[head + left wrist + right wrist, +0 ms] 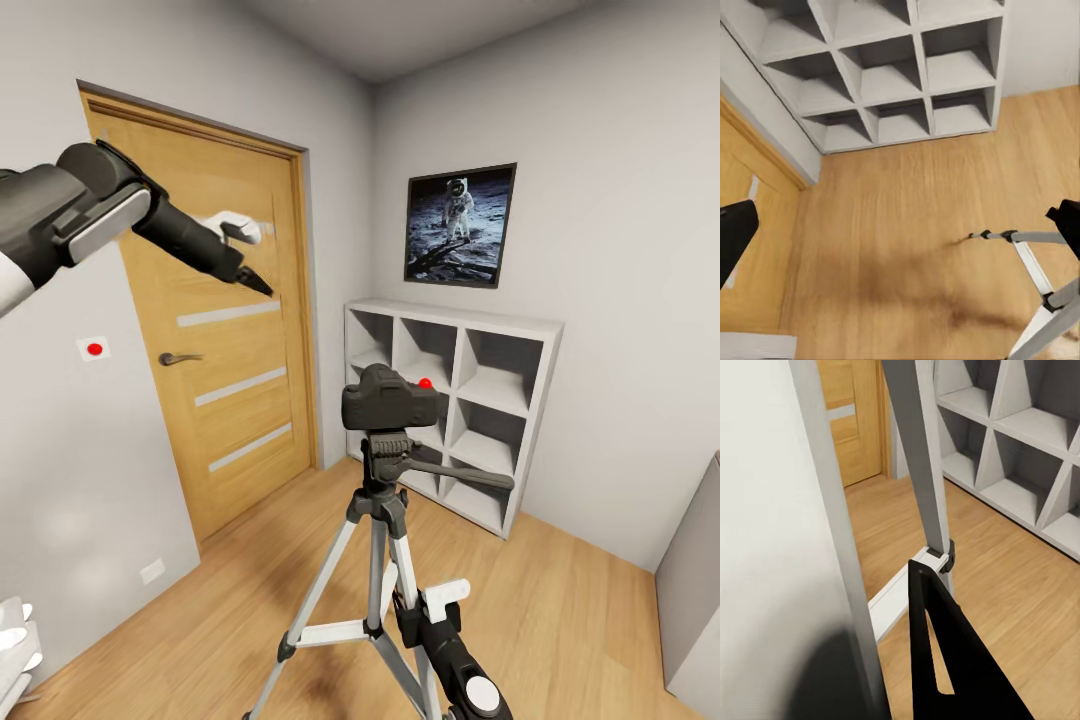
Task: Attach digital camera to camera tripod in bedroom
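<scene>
Head view: digital camera [389, 397] seated on camera tripod [378, 560]; your left tool [243, 252] spread, empty; right tool [440, 606] state unclear.

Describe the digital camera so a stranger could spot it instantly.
In front of the white cube shelves stands a silver-legged camera tripod. The digital camera sits on top of its black head: a small black box with a red button, unlike the long-handled head below.
</scene>
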Motion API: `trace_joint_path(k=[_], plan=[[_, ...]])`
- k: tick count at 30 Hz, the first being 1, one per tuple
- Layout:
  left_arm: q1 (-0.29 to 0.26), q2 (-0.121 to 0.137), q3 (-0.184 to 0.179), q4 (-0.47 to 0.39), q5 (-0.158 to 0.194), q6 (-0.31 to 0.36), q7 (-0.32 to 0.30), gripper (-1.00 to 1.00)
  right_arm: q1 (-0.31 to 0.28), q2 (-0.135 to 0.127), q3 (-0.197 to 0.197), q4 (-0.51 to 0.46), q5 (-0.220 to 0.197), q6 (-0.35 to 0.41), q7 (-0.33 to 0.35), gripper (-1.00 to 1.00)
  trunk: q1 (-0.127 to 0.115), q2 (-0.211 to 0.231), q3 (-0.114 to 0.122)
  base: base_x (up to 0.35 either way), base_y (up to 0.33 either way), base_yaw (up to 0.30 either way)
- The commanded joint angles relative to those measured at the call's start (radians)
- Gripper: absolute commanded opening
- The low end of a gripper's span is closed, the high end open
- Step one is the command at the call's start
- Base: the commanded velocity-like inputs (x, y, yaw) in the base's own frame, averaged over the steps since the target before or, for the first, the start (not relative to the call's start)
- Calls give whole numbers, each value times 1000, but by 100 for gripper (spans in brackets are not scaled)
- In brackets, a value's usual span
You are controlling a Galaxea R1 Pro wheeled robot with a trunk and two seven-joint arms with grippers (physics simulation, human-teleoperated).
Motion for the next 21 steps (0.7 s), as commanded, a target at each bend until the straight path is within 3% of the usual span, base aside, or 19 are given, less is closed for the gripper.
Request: trace_joint_path(k=[1, 9, 17, 21], plan=[[-1, 10, 0, -2, 5, 4, 3, 100, 0, 0, -1, 0, 6, -3, 0, -100, 0, -1, -1, 0, 0, 0], [0, 102, 7, -71, 5, 3, 33, 100, 0, 0, -1, 0, 6, -3, 0, -100, 0, -1, -1, 0, 0, 0], [4, 191, 7, -289, 12, 13, 239, 100, 0, 0, -1, 0, 6, -3, -1, -100, 0, -1, -1, 0, 0, 0], [8, 231, 6, -393, 19, 18, 292, 100, 0, 0, -1, 0, 6, -3, -1, -100, 0, -1, -1, 0, 0, 0]])
